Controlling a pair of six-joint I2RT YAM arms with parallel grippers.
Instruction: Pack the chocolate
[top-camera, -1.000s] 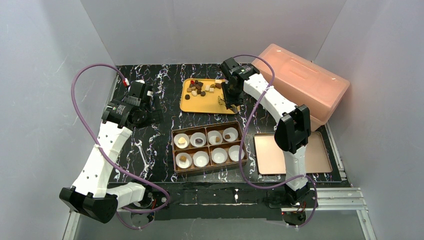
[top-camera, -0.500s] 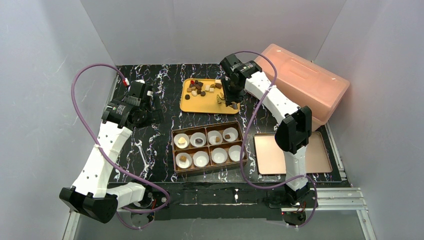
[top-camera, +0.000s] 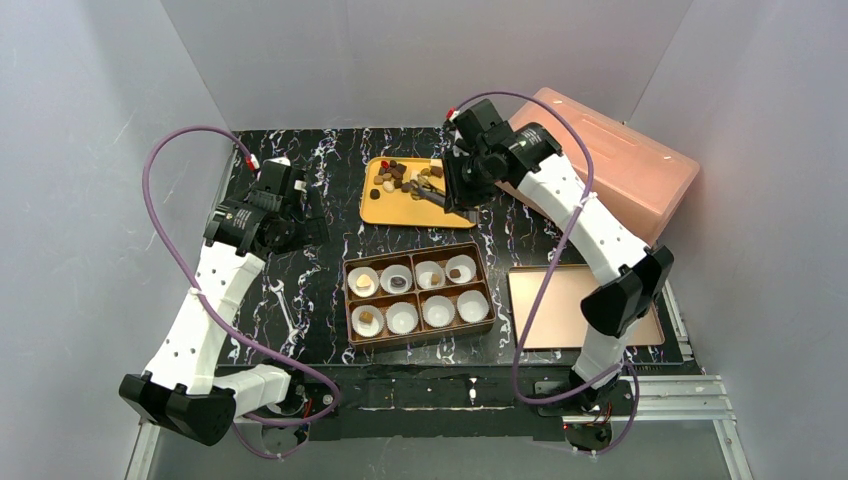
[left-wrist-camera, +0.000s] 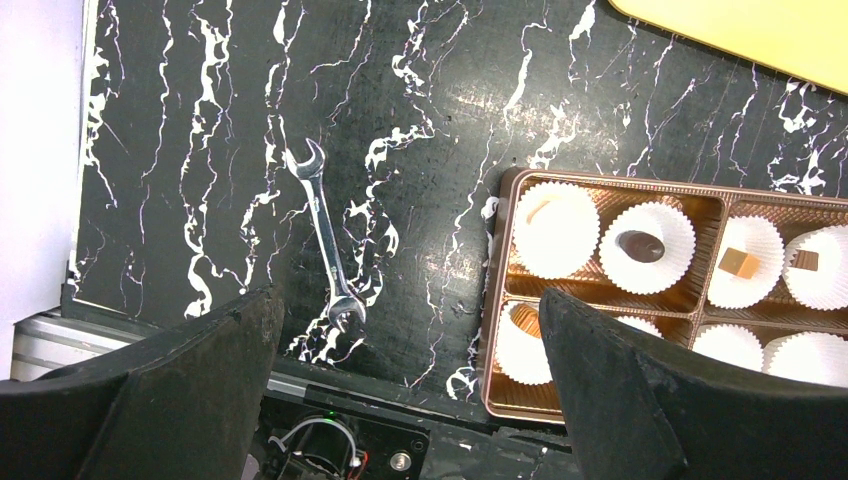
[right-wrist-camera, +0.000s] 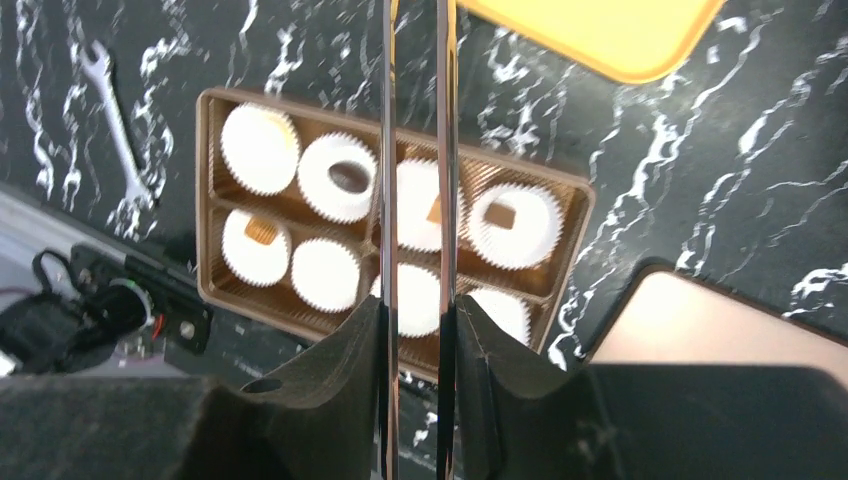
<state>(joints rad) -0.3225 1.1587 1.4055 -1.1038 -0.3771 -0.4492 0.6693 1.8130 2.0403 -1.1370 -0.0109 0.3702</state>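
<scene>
The chocolate, small dark, tan and cream pieces, lies heaped on a yellow tray. Single pieces sit in paper cups of the brown box: a dark round one, a tan cube and a brown square. My right gripper hovers at the tray's right edge, shut on metal tongs whose tips reach left over the tray. From the right wrist, the right gripper looks down on the box. My left gripper hangs open and holds nothing, left of the box.
A small wrench lies on the black marbled table left of the box. A flat copper-coloured tray rests right of the box, and a large pink container stands at the back right.
The right arm has swung its elbow out to the right, and its gripper has turned so the tongs point left over the yellow tray. The left arm has not moved.
</scene>
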